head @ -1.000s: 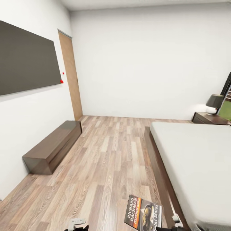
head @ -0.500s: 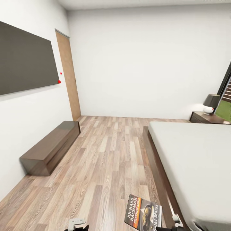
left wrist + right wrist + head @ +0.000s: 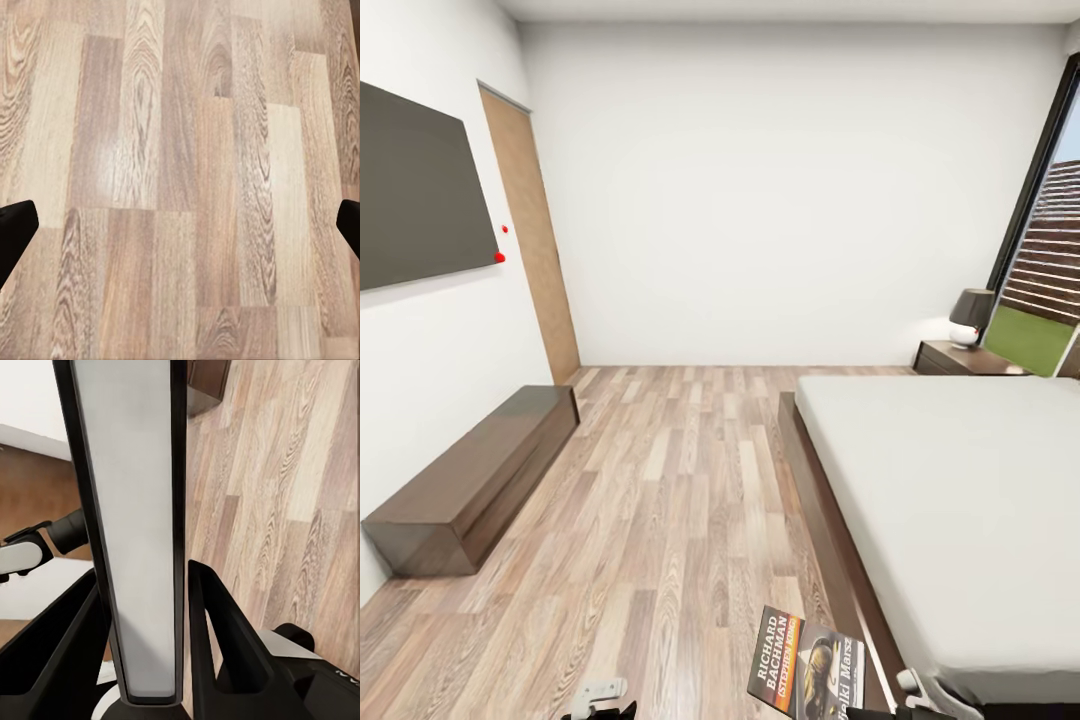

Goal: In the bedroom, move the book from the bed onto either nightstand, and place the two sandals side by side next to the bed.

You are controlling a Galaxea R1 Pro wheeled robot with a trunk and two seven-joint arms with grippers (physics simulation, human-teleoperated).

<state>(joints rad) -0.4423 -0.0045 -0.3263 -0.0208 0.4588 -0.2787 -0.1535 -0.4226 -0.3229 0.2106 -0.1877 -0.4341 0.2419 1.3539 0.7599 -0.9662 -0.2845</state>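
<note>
- I see the book (image 3: 131, 532) edge-on, clamped between my right gripper (image 3: 142, 607) fingers.
- My left gripper (image 3: 180, 225) hangs spread wide over floor (image 3: 180, 150).
- Cover reads "RICHARD BACHMAN".

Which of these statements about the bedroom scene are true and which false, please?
1. The thin paperback book is clamped edge-on between the right gripper's fingers. True.
2. The left gripper holds a sandal. False: its fingers are spread over bare wood-plank floor.
3. A dark-shaded lamp stands on the dark wooden nightstand. True.
4. The book lies on the pale mattress of the bed. False: it is held above the floor beside the bed.
5. The long low dark bench stands against the window. False: it stands along the wall below the black screen.
</note>
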